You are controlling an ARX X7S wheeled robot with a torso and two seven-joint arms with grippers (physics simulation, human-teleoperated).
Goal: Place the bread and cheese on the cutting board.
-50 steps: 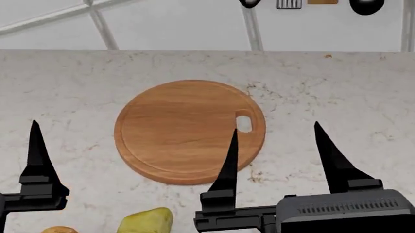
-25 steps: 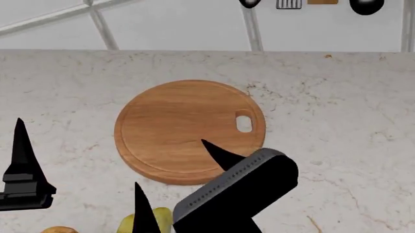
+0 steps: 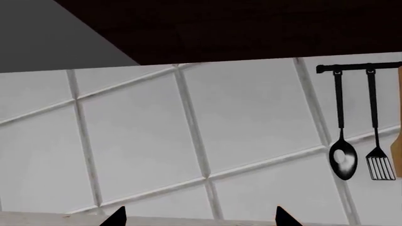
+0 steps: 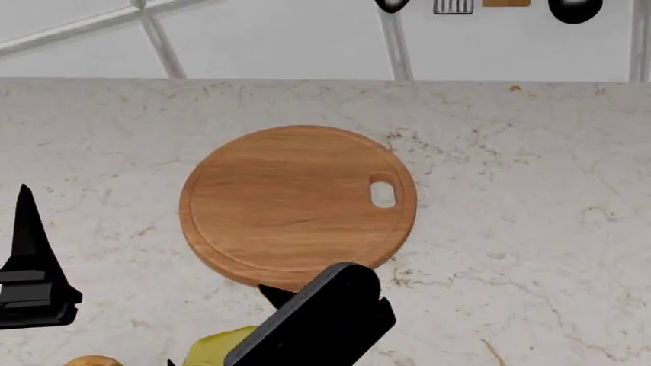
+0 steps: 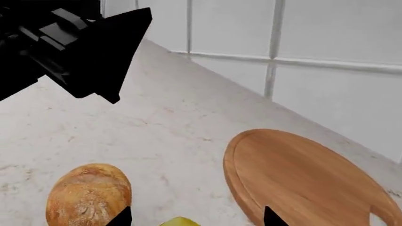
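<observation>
The round wooden cutting board (image 4: pixel 298 200) lies bare in the middle of the counter; it also shows in the right wrist view (image 5: pixel 308 183). The yellow-green cheese (image 4: pixel 216 347) lies near the front edge, partly hidden by my right arm (image 4: pixel 320 320). Only a sliver of the bread (image 4: pixel 91 361) shows left of it. In the right wrist view the bread (image 5: pixel 88 195) is whole and the tip of the cheese (image 5: pixel 179 221) sits between the fingertips. My right gripper (image 5: pixel 196 219) is open just over the cheese. My left gripper (image 3: pixel 201 219) is open and empty at the far left; one finger (image 4: pixel 27 229) shows.
A white tiled wall (image 4: pixel 285 38) backs the marble counter (image 4: pixel 529 191). A spoon (image 3: pixel 342 160) and a slotted spatula (image 3: pixel 379 165) hang on a rail there. My left gripper's body (image 5: pixel 75 42) hangs above the counter beyond the bread.
My right arm has swung left and down from right of the board's front edge to over the cheese. My left gripper has shifted slightly left. The foods and board have not moved.
</observation>
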